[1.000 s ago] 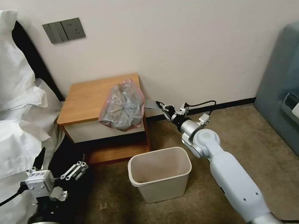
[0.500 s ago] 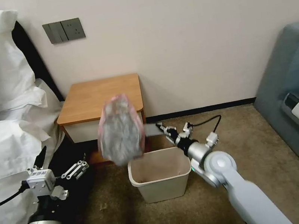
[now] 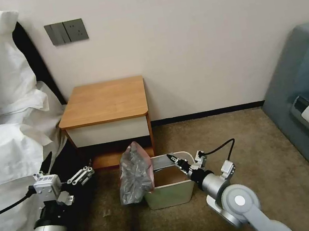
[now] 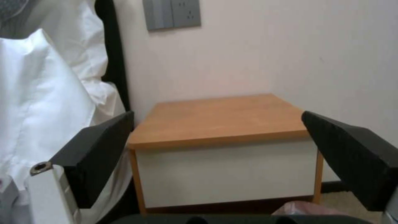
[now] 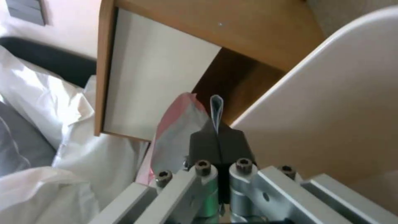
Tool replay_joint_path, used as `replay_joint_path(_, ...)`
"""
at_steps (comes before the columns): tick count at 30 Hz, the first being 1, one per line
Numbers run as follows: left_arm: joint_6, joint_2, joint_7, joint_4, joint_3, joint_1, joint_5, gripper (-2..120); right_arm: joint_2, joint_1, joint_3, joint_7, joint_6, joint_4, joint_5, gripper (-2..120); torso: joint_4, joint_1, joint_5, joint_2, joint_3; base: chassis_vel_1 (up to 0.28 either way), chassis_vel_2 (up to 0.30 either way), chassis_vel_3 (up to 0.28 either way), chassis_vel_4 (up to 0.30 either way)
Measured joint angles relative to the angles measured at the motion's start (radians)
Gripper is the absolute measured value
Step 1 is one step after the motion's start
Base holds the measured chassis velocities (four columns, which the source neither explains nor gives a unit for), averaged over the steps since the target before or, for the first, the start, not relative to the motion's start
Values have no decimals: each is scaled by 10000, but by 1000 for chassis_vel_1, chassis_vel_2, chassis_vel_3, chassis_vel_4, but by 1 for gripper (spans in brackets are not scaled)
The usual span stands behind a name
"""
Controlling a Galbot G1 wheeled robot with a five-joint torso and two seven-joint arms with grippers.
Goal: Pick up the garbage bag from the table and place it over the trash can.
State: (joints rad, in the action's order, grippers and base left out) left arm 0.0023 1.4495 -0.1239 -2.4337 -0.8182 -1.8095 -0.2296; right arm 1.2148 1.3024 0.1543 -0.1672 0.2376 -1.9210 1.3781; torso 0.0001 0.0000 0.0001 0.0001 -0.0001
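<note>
Right gripper (image 3: 171,158) fingers pinched together on a strip of the garbage bag (image 3: 134,173) — tips sit over the trash can (image 3: 170,195) opening. Bag hangs crumpled outside the can's left wall, touching it, below the table (image 3: 103,102) front. Left gripper (image 3: 65,170) idles low beside the bed (image 3: 0,151) — fingers spread apart.

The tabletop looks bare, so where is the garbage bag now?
In the head view the garbage bag hangs over the trash can's left rim, below the table, pinched by the right gripper.
</note>
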Motion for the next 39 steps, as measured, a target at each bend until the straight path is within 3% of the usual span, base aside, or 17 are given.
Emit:
replay_joint_path(3,-28,15,3,58,73,25,26,100,-73,66,88,93,28,64,-421,0,-1,0,0,0,0,0,0,0,0)
replay_joint_path(5,-106,71,6,160,232,45,148,100,-145,179,203,209,-38,138,-920,12,-1,0,1,0,0,0,0,0,0)
replay_joint_path(8,-119,83,6,175,266,45,171,100,-158,200,235,236,-48,141,-1019,14,-1,0,0,0,1,0,0,0,0)
replay_joint_path(10,-177,121,9,221,404,42,252,100,-304,392,437,410,-67,70,-1546,30,-1,0,0,0,0,0,0,0,0)
replay_joint_path(12,-184,120,9,224,414,42,254,100,-342,439,473,448,-67,20,-1609,32,-1,0,0,0,1,0,0,0,0)
replay_joint_path(14,-200,97,12,245,419,46,256,100,-419,577,582,540,-57,-111,-1797,45,-1,0,0,0,1,0,0,0,0)
replay_joint_path(16,-209,93,16,254,419,47,256,100,-434,608,610,587,-56,-129,-1861,47,-1,0,-1,0,0,0,0,0,0)
replay_joint_path(21,-287,98,21,332,446,58,272,100,-422,703,489,841,-4,-196,-2221,70,-1,0,-1,0,0,0,0,0,0)
replay_joint_path(26,-325,98,22,369,465,66,277,100,-389,721,349,932,-45,-368,-2583,84,-1,0,-1,0,1,0,0,0,0)
replay_joint_path(28,-363,99,33,407,487,85,277,100,-505,772,319,933,-38,-573,-2995,95,-1,0,-1,0,0,0,0,0,0)
replay_joint_path(39,-431,147,60,533,618,252,264,100,-1041,536,50,1476,495,-676,-4934,100,0,0,0,0,1,0,0,0,0)
